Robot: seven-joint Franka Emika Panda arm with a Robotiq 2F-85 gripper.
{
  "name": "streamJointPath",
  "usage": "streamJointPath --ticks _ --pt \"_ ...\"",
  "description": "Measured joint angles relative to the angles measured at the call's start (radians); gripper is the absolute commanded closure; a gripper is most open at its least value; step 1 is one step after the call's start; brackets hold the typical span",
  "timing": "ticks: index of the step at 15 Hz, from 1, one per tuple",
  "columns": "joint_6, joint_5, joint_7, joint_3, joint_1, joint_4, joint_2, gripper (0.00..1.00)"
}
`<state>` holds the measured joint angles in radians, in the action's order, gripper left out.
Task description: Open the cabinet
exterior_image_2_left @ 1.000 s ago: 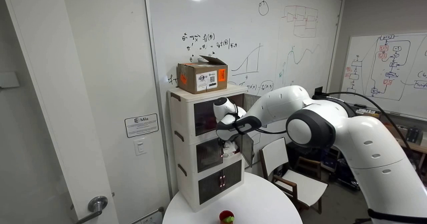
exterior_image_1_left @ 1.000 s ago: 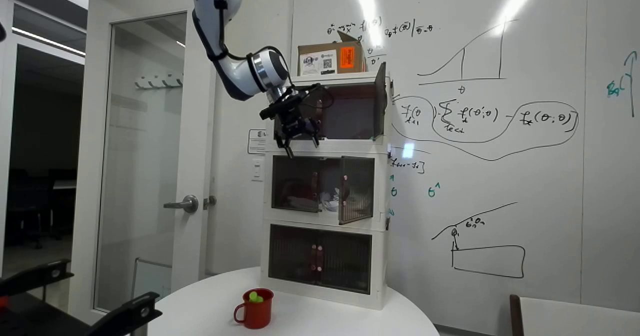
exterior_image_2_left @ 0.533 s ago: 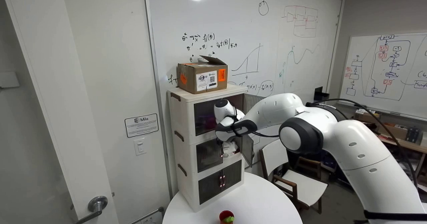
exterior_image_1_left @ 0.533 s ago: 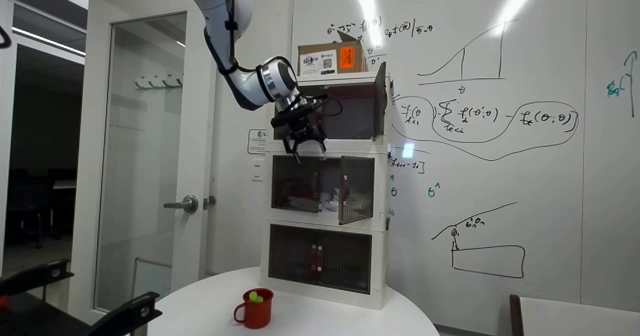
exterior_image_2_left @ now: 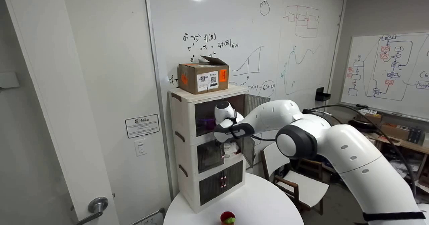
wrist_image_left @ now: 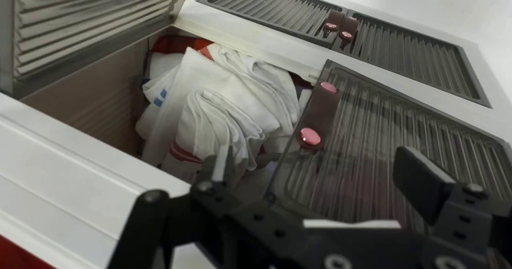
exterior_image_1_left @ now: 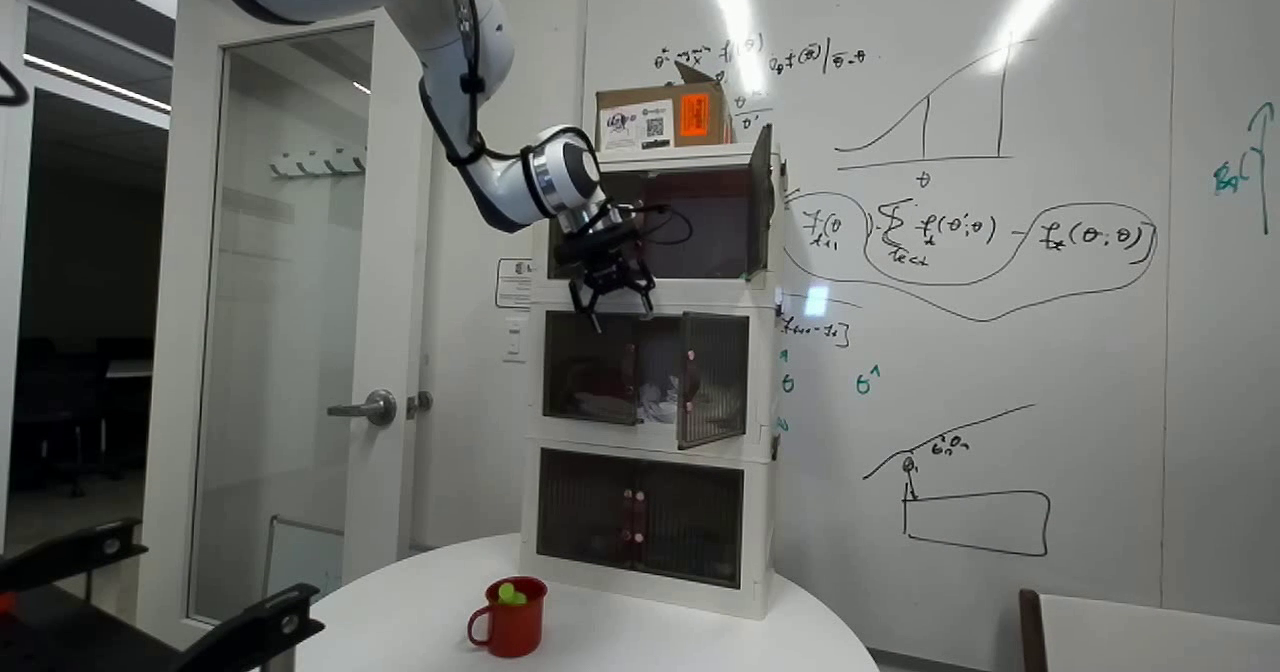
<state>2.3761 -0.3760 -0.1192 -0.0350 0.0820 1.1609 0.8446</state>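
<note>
The cabinet (exterior_image_1_left: 640,442) stands on the white tabletop (exterior_image_1_left: 640,642), its middle compartment (exterior_image_1_left: 660,347) partly open: one dark door (exterior_image_1_left: 713,380) swung out, the other door (exterior_image_1_left: 590,367) closed, and white cloths (wrist_image_left: 224,97) bundled inside. In front of the cabinet hang the jaws, spread wide apart and holding nothing. On top of the cabinet sits a cardboard box (exterior_image_1_left: 660,117); before the cabinet stands a red mug (exterior_image_1_left: 513,624).
</note>
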Motion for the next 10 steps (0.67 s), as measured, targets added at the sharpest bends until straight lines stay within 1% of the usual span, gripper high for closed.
streamJointPath --ticks 4,10 --pt "0.0 0.001 -0.075 0.018 0.002 -0.04 0.037 0.0" --pt "-0.002 0.001 -0.169 0.02 0.0 -0.078 0.063 0.0"
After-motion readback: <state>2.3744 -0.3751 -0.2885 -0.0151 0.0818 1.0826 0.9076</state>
